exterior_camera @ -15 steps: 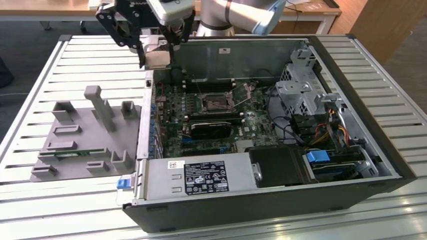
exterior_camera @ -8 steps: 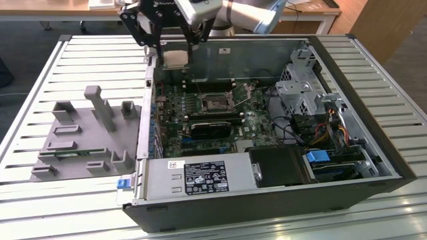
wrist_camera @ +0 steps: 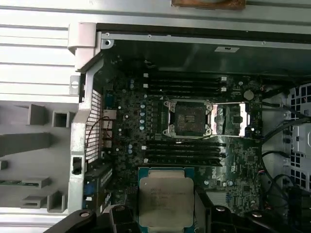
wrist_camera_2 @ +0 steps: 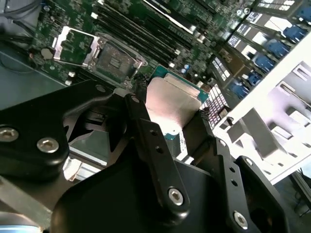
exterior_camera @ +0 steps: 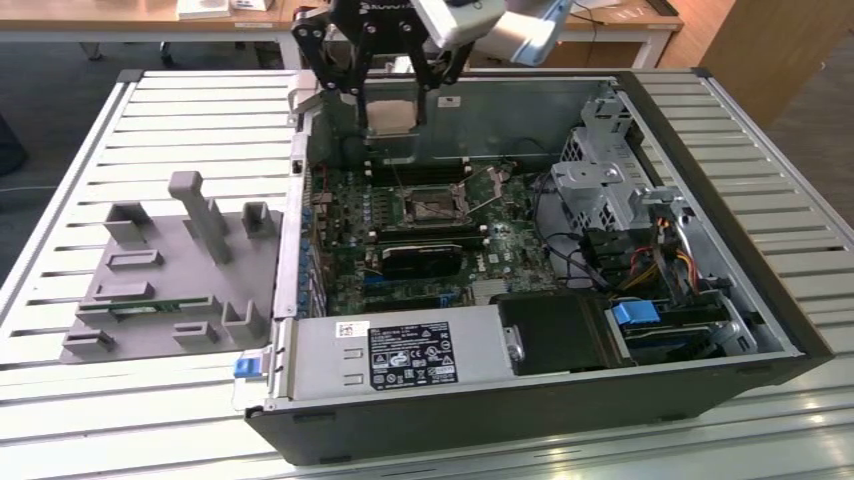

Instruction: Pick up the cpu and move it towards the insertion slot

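The cpu [exterior_camera: 392, 113], a flat square chip with a silver top, hangs above the back edge of the open computer case. My gripper [exterior_camera: 394, 120] is shut on it, one black finger on each side. In both wrist views the cpu [wrist_camera: 166, 198] [wrist_camera_2: 176, 103] sits between the fingers [wrist_camera: 119, 215] [wrist_camera_2: 148, 141]. The insertion slot [exterior_camera: 430, 207] is a square socket with a silver frame and dark centre, lying on the motherboard below and nearer than the chip. Its lid [wrist_camera: 237, 119] is swung open beside the slot [wrist_camera: 187, 119] [wrist_camera_2: 112, 60].
Long black memory slots [wrist_camera: 184, 86] flank the socket. A black block [exterior_camera: 416, 262] sits in front of it and a power supply [exterior_camera: 400, 355] fills the case's near side. A drive cage [exterior_camera: 607, 190] and cables stand at the exterior view's right, a grey fixture tray [exterior_camera: 160, 270] at its left.
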You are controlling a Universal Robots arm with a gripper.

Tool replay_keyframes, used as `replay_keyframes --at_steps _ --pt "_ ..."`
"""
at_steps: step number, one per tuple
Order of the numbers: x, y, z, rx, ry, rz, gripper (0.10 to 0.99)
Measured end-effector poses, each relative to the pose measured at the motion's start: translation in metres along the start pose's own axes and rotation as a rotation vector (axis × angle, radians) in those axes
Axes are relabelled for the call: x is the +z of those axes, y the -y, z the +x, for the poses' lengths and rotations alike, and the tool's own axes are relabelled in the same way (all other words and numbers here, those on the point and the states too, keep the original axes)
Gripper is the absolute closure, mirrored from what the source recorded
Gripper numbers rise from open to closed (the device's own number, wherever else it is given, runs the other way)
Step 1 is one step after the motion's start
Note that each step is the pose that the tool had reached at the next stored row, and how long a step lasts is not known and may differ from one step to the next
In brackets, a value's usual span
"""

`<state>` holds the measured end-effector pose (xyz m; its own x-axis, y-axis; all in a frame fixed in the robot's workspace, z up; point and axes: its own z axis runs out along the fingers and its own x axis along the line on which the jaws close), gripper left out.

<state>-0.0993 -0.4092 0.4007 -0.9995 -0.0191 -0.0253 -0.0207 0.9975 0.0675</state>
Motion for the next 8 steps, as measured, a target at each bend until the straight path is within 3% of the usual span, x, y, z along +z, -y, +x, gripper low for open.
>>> replay_keyframes --at_steps 8 --pt "0.0061 0.0010 -0.0346 0.001 -0.0072 0.000 0.545"
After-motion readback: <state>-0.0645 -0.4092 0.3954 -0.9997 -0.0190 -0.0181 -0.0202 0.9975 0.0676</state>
